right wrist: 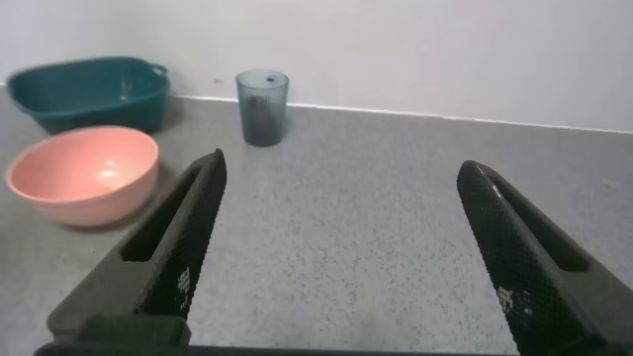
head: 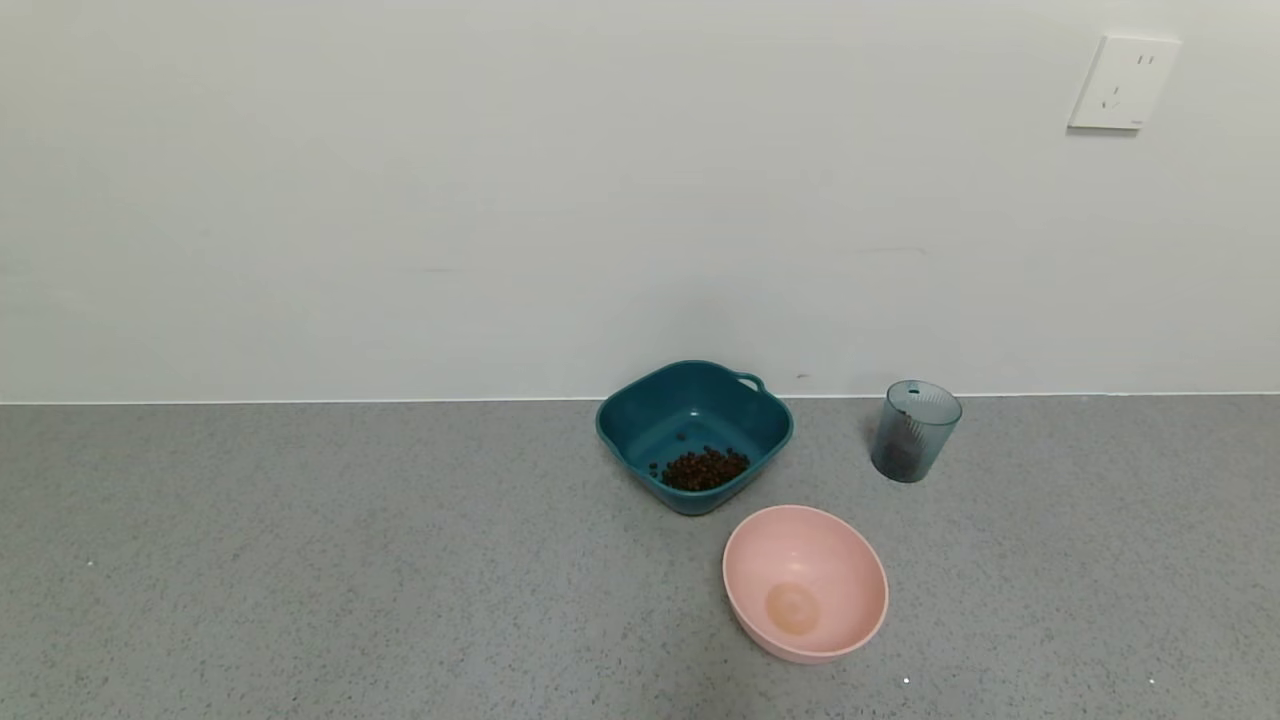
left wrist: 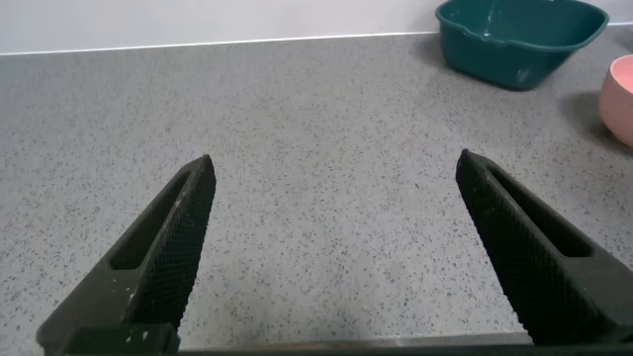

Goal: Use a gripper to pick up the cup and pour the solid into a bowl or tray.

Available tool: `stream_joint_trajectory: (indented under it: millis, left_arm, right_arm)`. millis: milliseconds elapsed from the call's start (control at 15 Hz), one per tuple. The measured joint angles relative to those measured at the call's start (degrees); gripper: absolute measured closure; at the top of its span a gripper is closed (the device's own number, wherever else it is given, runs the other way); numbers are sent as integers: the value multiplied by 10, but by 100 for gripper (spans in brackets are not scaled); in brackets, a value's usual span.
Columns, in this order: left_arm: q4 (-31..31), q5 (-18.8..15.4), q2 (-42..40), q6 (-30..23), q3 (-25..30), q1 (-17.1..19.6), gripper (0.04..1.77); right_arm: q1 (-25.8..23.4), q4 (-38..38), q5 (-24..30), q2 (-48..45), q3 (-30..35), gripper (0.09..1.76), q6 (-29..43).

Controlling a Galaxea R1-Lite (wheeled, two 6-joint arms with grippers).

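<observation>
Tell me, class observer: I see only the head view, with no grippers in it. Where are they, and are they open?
Observer: The left gripper hovers well above the speckled grey counter, fingers wide apart, empty.
Operator: And the right one?
Observer: The right gripper is open too, holding nothing.
Operator: What does it face?
Observer: The small translucent blue-grey ribbed plastic cup stands upright ahead of it, with the round pink plastic bowl and the dark teal rounded-square plastic bowl off to one side.
</observation>
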Motion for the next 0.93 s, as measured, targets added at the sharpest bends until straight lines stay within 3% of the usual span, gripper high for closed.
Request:
stream_joint_trajectory:
  millis: [267,467,933]
  left_arm:
    - [0,0,0,0,0,0,6]
    - [0,0,0,0,0,0,6]
    - [0,0,0,0,0,0,6]
  right_arm:
    - [0,4,9,-1,33,15,25]
    - [0,59,21,-1,36,15,52]
    - [0,59,22,-1,36,15,56]
